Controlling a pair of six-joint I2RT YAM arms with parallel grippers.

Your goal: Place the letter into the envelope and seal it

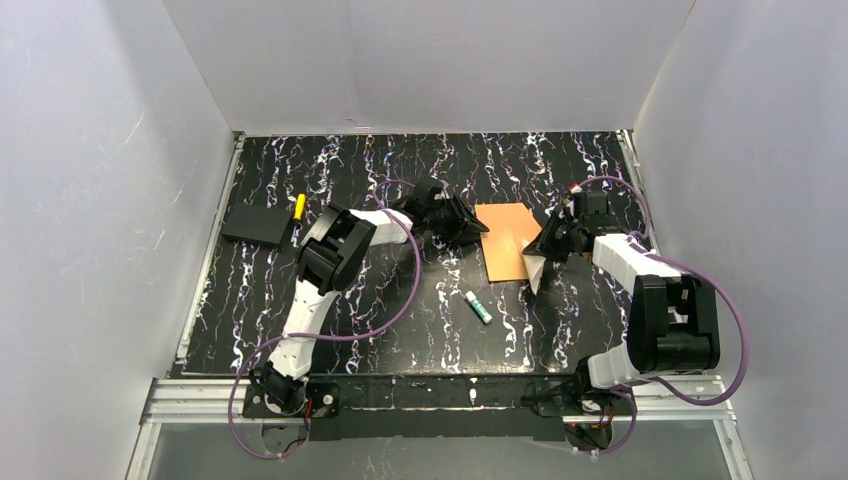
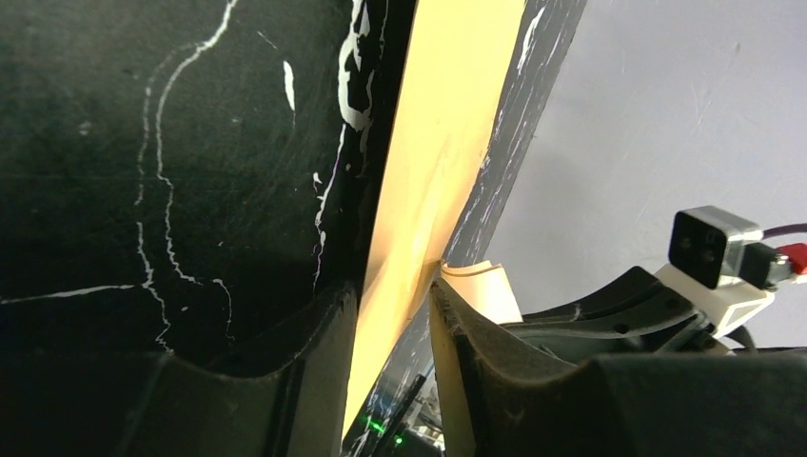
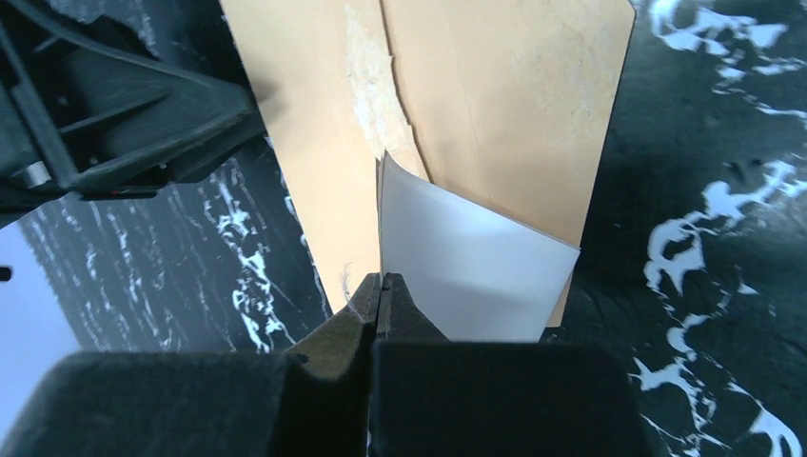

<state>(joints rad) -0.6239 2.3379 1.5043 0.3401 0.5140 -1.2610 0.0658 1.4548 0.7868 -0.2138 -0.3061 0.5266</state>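
The envelope (image 1: pixel 503 240) is laid flat on the black marbled table (image 1: pixel 400 330), right of centre, its long edges running away from the arm bases. Its left edge is met by the left gripper (image 1: pixel 478 232). In the left wrist view the paper is seen edge-on, passing between the 2 fingers (image 2: pixel 314 381), which are set apart on either side of it. The paper is not actually clamped.

The letter (image 3: pixel 466 267) is held by the right gripper (image 3: pixel 381 286), whose 2 fingers are pressed together on the sheet's near edge. Only the pale back of the sheet is shown. It is raised and slightly bowed over the envelope's near right corner, and its far corner reaches over the envelope's face.

Both long sides of the envelope are flanked by the arms, so little free room is left there. The right side wall (image 1: pixel 740 150) stands close behind the right arm. Bare table is seen between the envelope's far edge and the back wall. More bare table is seen toward the bases, broken only by a white and green glue stick (image 1: pixel 478 307), which lies just off the envelope's near left corner, apart from it and from both grippers.

Well apart, at the table's far left, a dark card (image 1: pixel 258 224) lies flat, with a yellow marker (image 1: pixel 298 207) just beside its right edge. Both lie behind the left arm's elbow.
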